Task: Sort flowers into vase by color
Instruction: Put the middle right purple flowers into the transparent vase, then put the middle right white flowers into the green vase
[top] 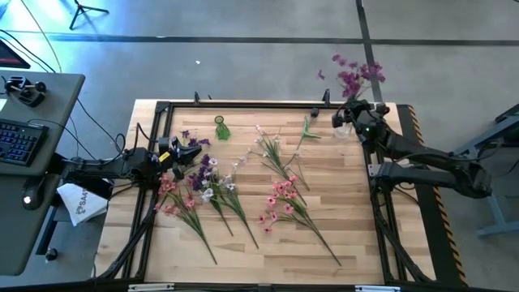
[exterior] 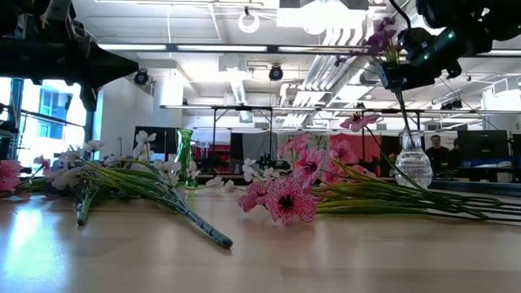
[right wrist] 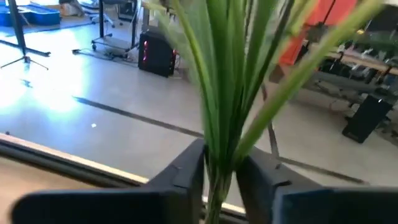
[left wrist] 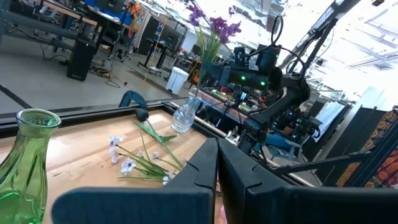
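Left gripper at 9 o'clock on the table, fingers pressed together, holding nothing, over the purple and white flowers. Green vase at 11 o'clock, no stems in it. Pink flowers lie loose at centre. Right gripper at 1 o'clock over the clear vase; purple flowers stand in that vase. Stems sit between its fingers, which are slightly parted; can't tell whether they're gripped.
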Controlling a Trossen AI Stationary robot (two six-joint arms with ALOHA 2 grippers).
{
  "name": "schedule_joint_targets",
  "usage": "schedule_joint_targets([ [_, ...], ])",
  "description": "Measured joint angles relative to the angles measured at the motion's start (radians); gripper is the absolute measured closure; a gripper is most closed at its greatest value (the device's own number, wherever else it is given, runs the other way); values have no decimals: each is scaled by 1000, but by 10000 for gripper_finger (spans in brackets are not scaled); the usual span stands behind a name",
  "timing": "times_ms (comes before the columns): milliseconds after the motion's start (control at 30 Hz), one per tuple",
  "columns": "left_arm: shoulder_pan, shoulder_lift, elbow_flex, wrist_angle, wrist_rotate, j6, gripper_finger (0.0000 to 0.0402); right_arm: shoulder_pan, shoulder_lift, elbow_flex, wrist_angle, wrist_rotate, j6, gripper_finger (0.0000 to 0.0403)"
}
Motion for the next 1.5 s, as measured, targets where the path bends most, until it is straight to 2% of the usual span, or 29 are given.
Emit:
schedule_joint_targets([
  [167,0,0,0,0,1,-10,401,0,0,114,-280,-12,128,244],
  [300,0,0,0,-1,1,-25,401,0,0,241,-591,-87,291,211],
  [533,0,0,0,-1,1,-25,401,1,1,497,-1040,-294,543,206],
  [767,0,0,0,-1,1,-26,401,15,8,668,-1220,-485,607,222],
  [933,0,0,0,0,1,-26,401,129,37,676,-1254,-593,664,237],
  [1133,0,0,0,-1,1,-27,402,401,116,611,-1192,-610,764,258],
  [1333,0,0,0,-1,28,-26,401,660,219,503,-941,-511,774,265],
  [1500,0,0,0,-11,44,-26,401,772,316,341,-657,-476,757,265],
])
